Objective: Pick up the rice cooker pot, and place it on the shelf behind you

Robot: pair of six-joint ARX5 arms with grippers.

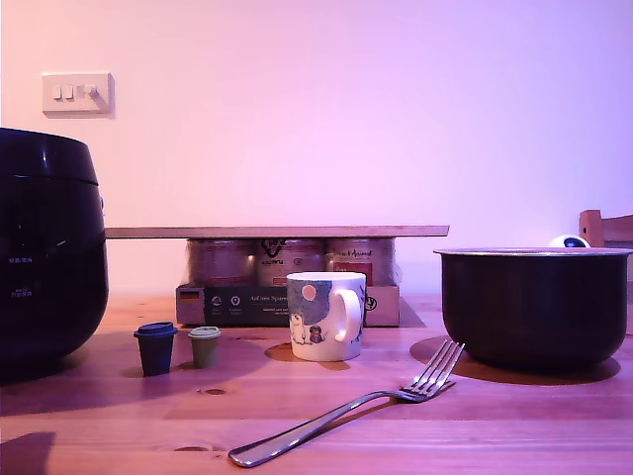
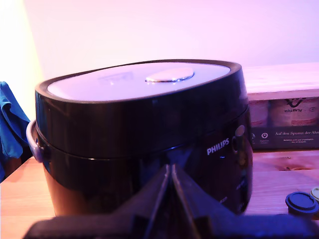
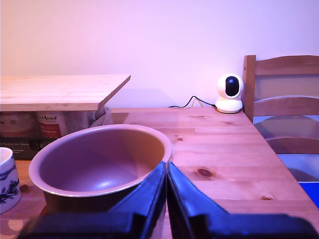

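Note:
The rice cooker pot (image 1: 534, 302), dark outside and empty inside, stands upright on the table at the exterior view's right. In the second wrist view the pot (image 3: 99, 159) lies just ahead of my second gripper (image 3: 166, 165), whose fingers are shut on nothing, close to the pot's rim. The shelf (image 1: 277, 232) is a pale plank resting on a box of cans at the back; it also shows as the shelf (image 3: 60, 92) behind the pot. My first gripper (image 2: 169, 169) is shut and empty, facing the black cooker body (image 2: 139, 134). Neither arm shows in the exterior view.
The black cooker body (image 1: 49, 247) fills the exterior view's left. A mug (image 1: 326, 317), two small capped cups (image 1: 155, 346), and a fork (image 1: 366, 406) lie on the reddish table between cooker and pot. A small white camera (image 3: 229, 93) and a chair (image 3: 284, 99) stand beyond the pot.

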